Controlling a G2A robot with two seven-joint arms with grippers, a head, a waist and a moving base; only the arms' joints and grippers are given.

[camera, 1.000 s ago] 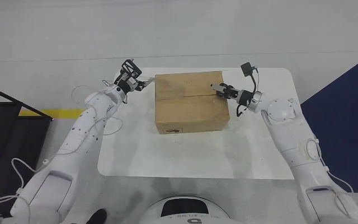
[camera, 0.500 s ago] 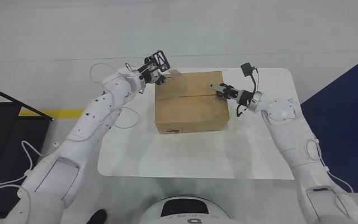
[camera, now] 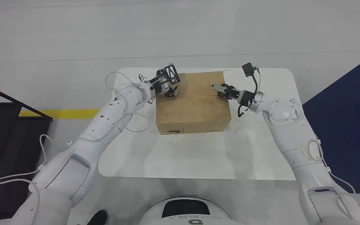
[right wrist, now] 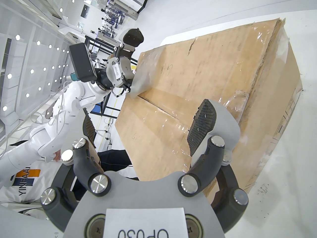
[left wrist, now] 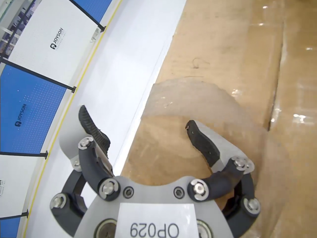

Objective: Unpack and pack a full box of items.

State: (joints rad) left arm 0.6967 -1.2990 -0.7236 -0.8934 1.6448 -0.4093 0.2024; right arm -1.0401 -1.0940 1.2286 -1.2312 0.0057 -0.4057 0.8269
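A brown cardboard box (camera: 191, 109) stands shut in the middle of the white table (camera: 253, 157), with clear tape along its top seam. My left gripper (camera: 169, 84) hovers open over the far left corner of the box top (left wrist: 223, 38). A loose, curled strip of clear tape (left wrist: 188, 97) arches up from the seam end just ahead of its fingertips. The right wrist view shows that same gripper (right wrist: 118, 75) beside the tape (right wrist: 141, 80). My right gripper (camera: 218, 88) is open at the seam's right end, one finger (right wrist: 203, 122) above the box top (right wrist: 210, 70).
The box takes up the table's far middle; bare table lies in front of it and to both sides. A black stand (camera: 11, 112) is on the floor at the left, and a blue panel (camera: 337, 107) at the right.
My left gripper has swung right, from beside the box's far left corner to above the box top. The right arm and the box have stayed put.
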